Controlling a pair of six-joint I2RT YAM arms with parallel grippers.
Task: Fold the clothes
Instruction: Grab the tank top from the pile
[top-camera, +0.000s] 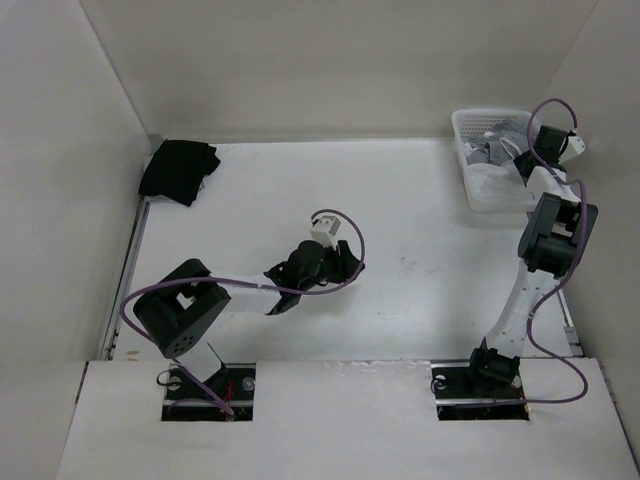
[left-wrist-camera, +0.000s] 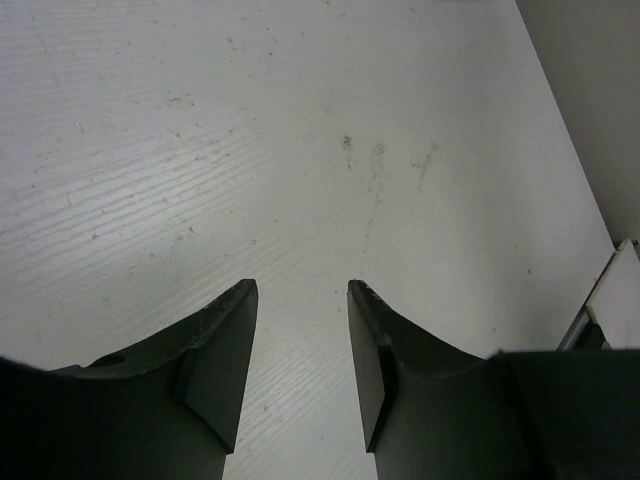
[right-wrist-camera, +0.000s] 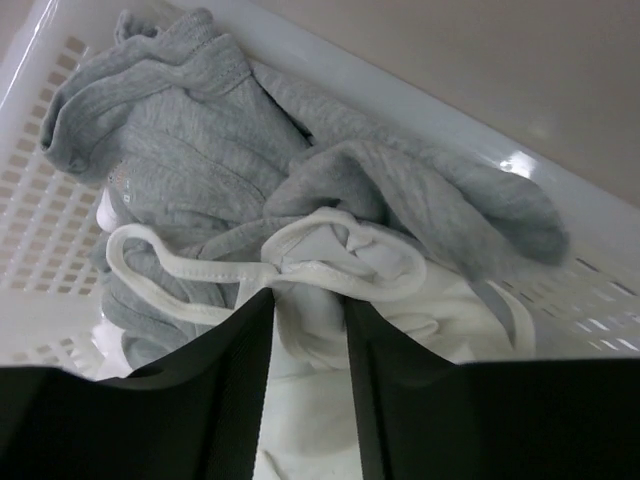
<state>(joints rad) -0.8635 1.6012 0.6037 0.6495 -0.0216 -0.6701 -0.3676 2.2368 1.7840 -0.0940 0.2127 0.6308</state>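
no legible text, labels or numbers

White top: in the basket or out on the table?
In the basket. The right wrist view shows the white top crumpled among grey clothes inside its walls, straps looped, not folded.

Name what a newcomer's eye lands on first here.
The right pincer is down in the white basket at the table's far right corner. Its jaws stand apart either side of the white top, which lies among grey garments. The left pincer hangs open over the table mid-scene, holding nothing, and a black garment lies folded in the far left corner.
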